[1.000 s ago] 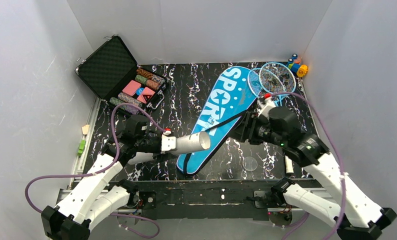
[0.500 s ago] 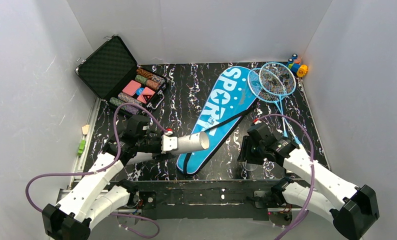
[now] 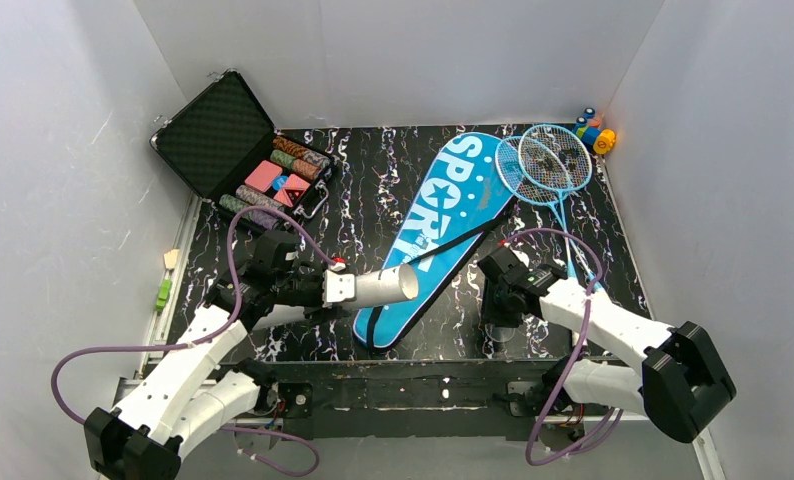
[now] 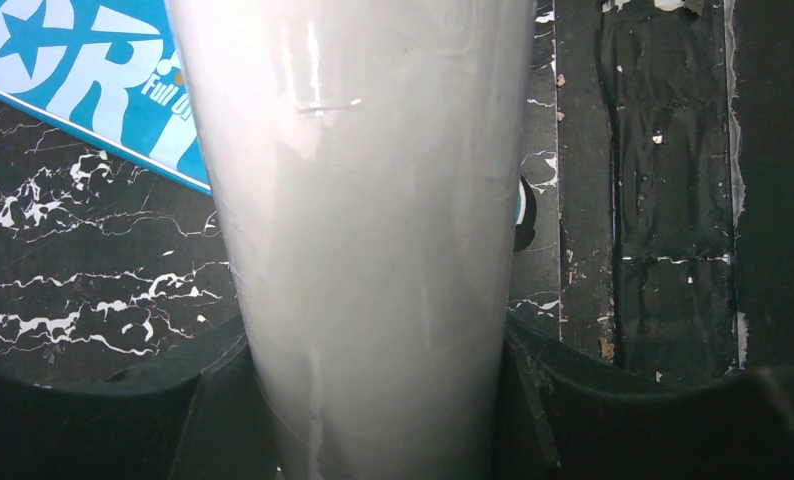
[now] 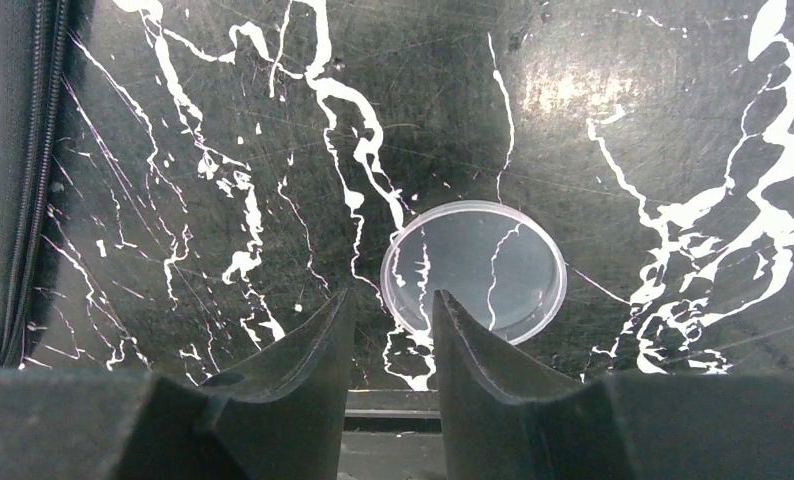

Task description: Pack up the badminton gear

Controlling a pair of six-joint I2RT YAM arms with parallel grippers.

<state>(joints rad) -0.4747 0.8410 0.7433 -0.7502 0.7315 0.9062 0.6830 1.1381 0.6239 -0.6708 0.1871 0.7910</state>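
Observation:
My left gripper point(image 3: 335, 288) is shut on the long white tube point(image 3: 383, 286), which it holds tilted with its open end raised over the near part of the blue SPORT bag point(image 3: 438, 225). The tube fills the left wrist view point(image 4: 373, 200). The black strap point(image 3: 453, 243) lies across the bag. Two blue-framed rackets point(image 3: 543, 160) lie at the back right. My right gripper point(image 5: 391, 300) is open a little and empty, low over the table, its tips at the near-left rim of a clear round lid point(image 5: 473, 272). No shuttlecock shows clearly.
An open black case of coloured chips point(image 3: 243, 150) stands at the back left. A small orange-and-blue toy point(image 3: 595, 130) sits in the back right corner. The bag's zipped edge point(image 5: 18, 150) lies left of my right gripper. White walls close in three sides.
My right arm has swung back from the bag and racket handles toward the near edge and come down over the clear lid. My left arm and the tube have not moved.

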